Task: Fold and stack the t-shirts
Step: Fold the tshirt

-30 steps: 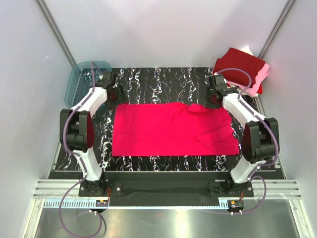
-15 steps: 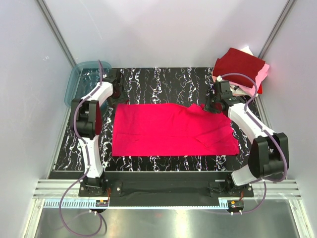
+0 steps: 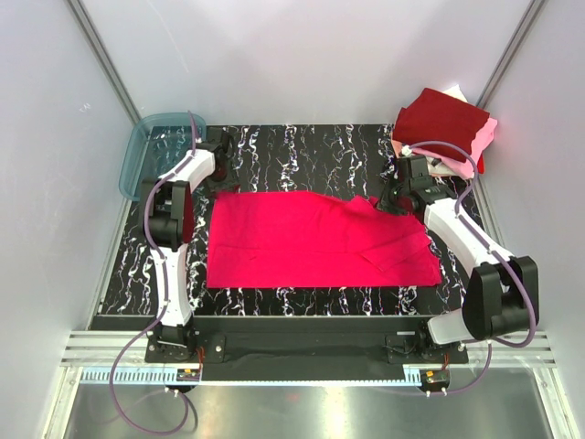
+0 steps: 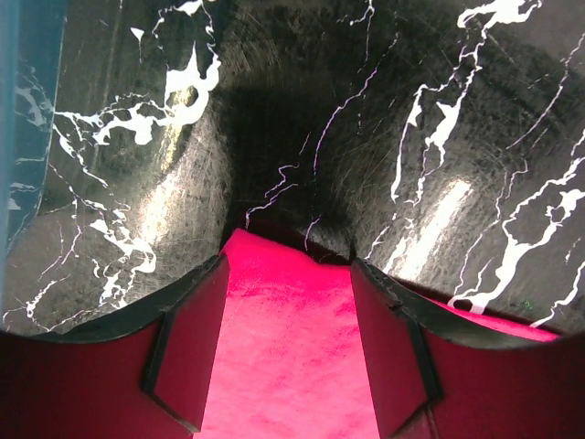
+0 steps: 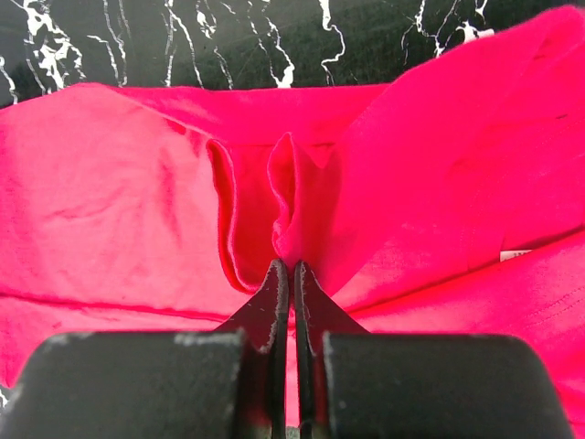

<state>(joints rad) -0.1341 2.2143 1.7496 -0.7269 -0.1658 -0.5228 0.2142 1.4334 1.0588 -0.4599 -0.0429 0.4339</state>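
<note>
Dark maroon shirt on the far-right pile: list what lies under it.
A pale pink shirt shows along its right edge, and a sliver of white cloth peeks out behind. The maroon shirt covers the rest, except a bright red edge at the right and some whitish cloth at the front.

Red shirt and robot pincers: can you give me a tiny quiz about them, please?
1. True or false: the right pincer is wide open above the red shirt.
2. What colour tops the folded pile? A white, B dark red, C green.
3. Fill in: the blue tub stands at the table's far ___ corner.
Key: 1 false, it is shut, pinching the shirt. 2 B. 3 left.
</note>
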